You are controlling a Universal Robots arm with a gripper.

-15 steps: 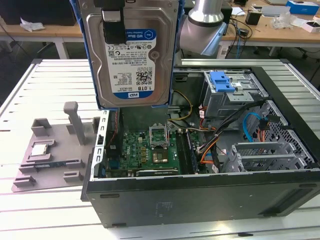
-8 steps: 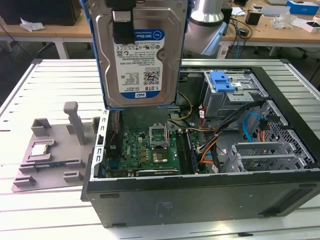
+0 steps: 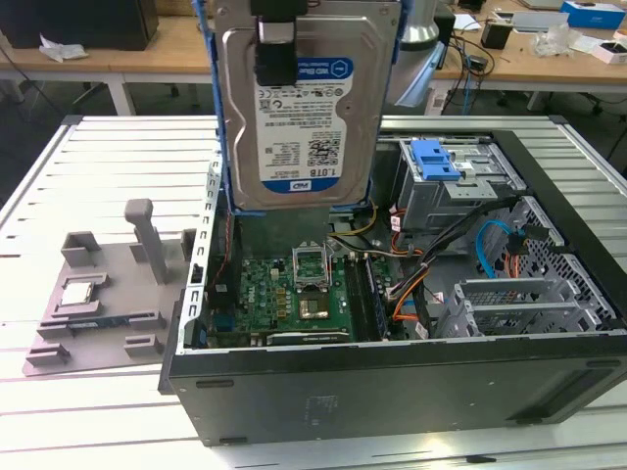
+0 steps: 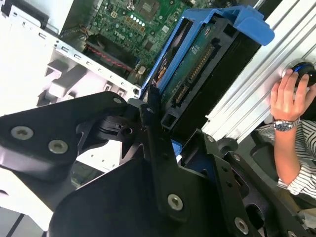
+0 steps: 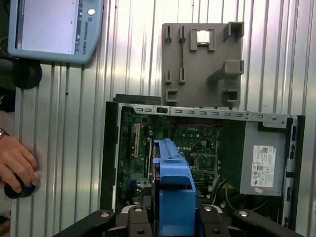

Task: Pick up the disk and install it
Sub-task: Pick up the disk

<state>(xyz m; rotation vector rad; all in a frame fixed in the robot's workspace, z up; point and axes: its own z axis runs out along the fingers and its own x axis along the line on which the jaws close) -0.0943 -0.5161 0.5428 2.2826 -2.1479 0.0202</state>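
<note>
The disk (image 3: 304, 108), a silver hard drive with a white-and-blue label in a blue carrier, hangs upright above the open computer case (image 3: 392, 382). It is over the motherboard end, toward the exterior view's left. My gripper (image 3: 277, 44) is shut on its upper part, with a black finger lying across the label side. In the second wrist view the black fingers (image 4: 153, 116) clamp the disk (image 4: 197, 64) edge-on, its connector side showing. The first wrist view looks down past the blue carrier (image 5: 173, 182) into the case.
A drive cage with a blue bracket (image 3: 436, 159) sits at the case's far right corner. A grey fixture (image 3: 108, 294) with a small silver chip (image 3: 78, 291) lies left of the case. A person's hand (image 5: 17, 165) rests on a knob near a teach pendant (image 5: 49, 29).
</note>
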